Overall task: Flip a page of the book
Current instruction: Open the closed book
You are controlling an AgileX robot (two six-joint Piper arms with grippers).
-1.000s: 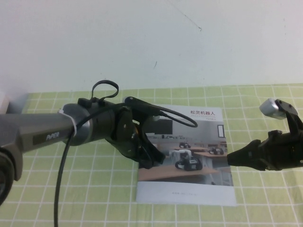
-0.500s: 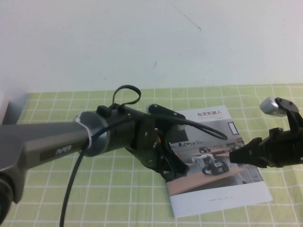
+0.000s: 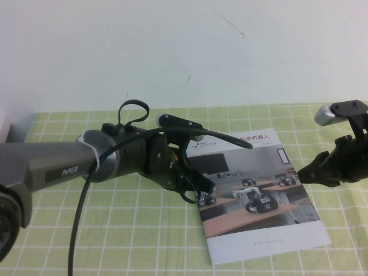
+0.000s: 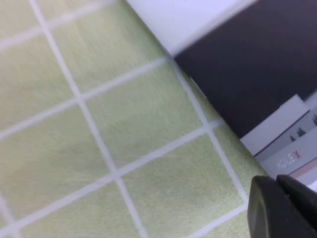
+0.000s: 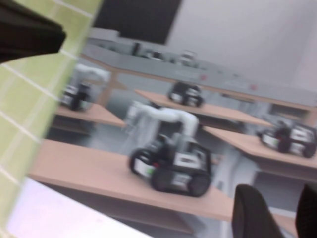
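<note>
The book [image 3: 259,198] lies closed and turned askew on the table [image 3: 115,230]. The left hand [image 3: 195,192] is at its left edge, the right hand [image 3: 305,172] at its right edge. The left hand is closed, the right hand partly open.

The book [image 3: 261,201] lies closed and skewed on the desk [image 3: 115,230], right of centre. The left tool [image 3: 198,195] sits at its left edge, the right tool [image 3: 305,172] at its right edge.

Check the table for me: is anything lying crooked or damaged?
The thin white brochure lies askew, rotated against the grid lines of the green checked tablecloth. It is closed and shows no damage. The left pincer sits at its left edge; the right pincer hovers at its right edge.
</note>
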